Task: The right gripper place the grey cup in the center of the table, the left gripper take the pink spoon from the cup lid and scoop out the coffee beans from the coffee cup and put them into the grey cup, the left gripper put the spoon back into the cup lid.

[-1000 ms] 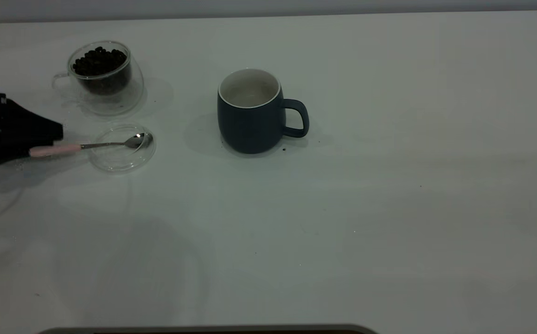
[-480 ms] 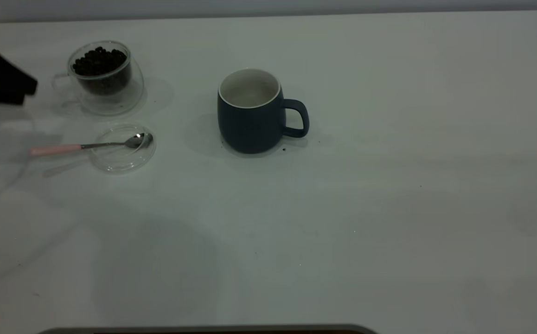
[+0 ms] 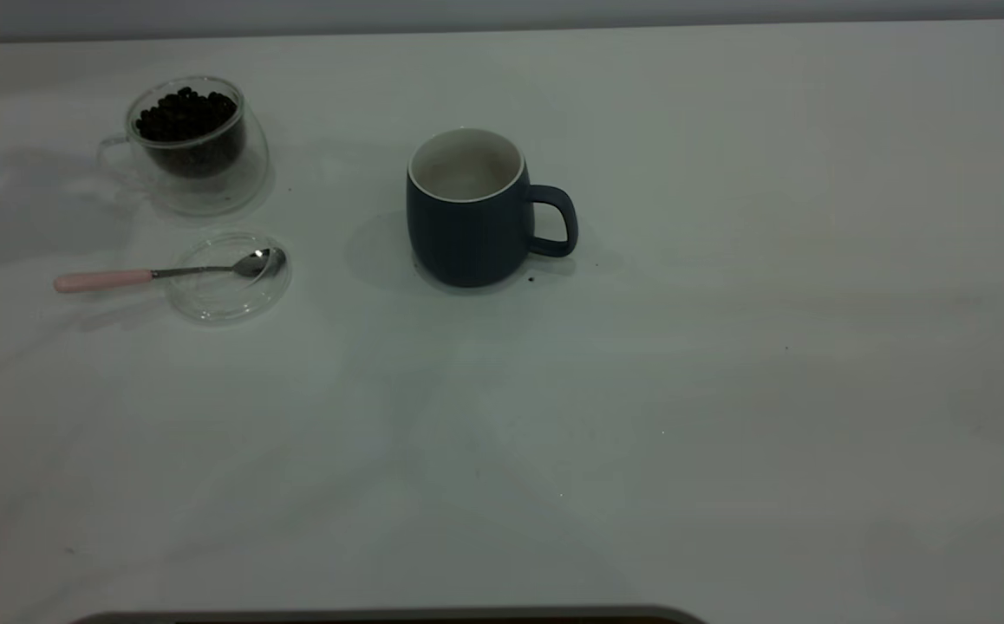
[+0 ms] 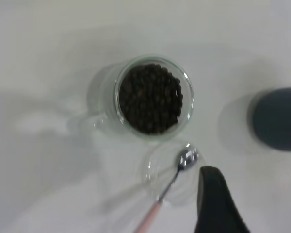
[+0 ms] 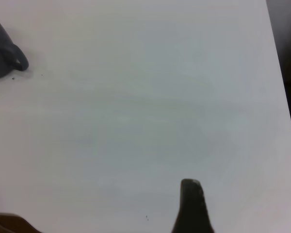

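The grey cup (image 3: 467, 208) stands upright near the table's middle, handle to the right; it also shows in the left wrist view (image 4: 277, 119) and the right wrist view (image 5: 2, 48). The pink spoon (image 3: 164, 274) rests with its bowl in the cup lid (image 3: 226, 299) and its handle sticking out left. Behind it the coffee cup (image 3: 194, 186) holds coffee beans (image 3: 185, 113). My left gripper (image 4: 254, 204) hangs open and empty high above the spoon (image 4: 177, 177), lid (image 4: 155, 167) and beans (image 4: 150, 97). My right gripper (image 5: 245, 208) is open over bare table, one finger (image 5: 191, 206) showing.
Neither arm appears in the exterior view. The white table (image 3: 727, 390) stretches wide to the right and front of the grey cup. Its right edge (image 5: 281, 97) runs close to the right gripper. Tiny dark specks lie by the grey cup's base.
The left gripper was at the spoon's pink handle, then pulled up and away to the left and has left the exterior view. The spoon stays in the lid, unmoved.
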`<state>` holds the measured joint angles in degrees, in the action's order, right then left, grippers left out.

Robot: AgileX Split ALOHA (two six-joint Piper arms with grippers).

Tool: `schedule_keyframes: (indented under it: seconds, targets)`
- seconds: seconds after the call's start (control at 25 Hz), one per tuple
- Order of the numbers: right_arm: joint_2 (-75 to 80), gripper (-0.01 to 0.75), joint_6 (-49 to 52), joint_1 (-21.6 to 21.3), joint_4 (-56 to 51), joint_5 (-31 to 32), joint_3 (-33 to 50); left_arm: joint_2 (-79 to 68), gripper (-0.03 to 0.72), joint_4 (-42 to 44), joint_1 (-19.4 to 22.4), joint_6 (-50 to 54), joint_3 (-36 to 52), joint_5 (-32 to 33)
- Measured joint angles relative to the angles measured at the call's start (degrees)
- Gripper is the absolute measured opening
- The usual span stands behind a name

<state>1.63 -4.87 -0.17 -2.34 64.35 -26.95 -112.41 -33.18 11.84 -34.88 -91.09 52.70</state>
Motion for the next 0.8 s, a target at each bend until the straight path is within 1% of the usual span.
schedule_keyframes:
  seconds: [0.12,0.24,0.36,0.44,0.56,0.68,0.8]
  targets:
    - [0.0,0.588,0.0,0.0,0.0,0.0,0.0,5.4,0.461,9.4,-2.6,10.2,-0.4,3.2]
    - [0.0,0.588,0.0,0.0,0.0,0.0,0.0,10.0,0.461,19.5,-4.6,21.0,-0.4,8.1]
    - [0.0,0.588,0.0,0.0,0.0,0.0,0.0,13.7,0.461,28.1,-5.4,30.6,-0.4,13.8]
    - [0.0,0.588,0.0,0.0,0.0,0.0,0.0,15.9,0.461,32.5,-5.4,35.7,-0.5,14.3]
    - [0.0,0.588,0.0,0.0,0.0,0.0,0.0,18.8,0.461,35.5,-5.4,39.3,-0.1,14.3]
    - [0.0,0.588,0.0,0.0,0.0,0.0,0.0,21.5,0.461,35.2,-5.4,40.0,1.3,14.3]
    - [0.0,0.588,0.0,0.0,0.0,0.0,0.0,25.1,0.461,33.2,-5.4,40.0,5.7,14.3]
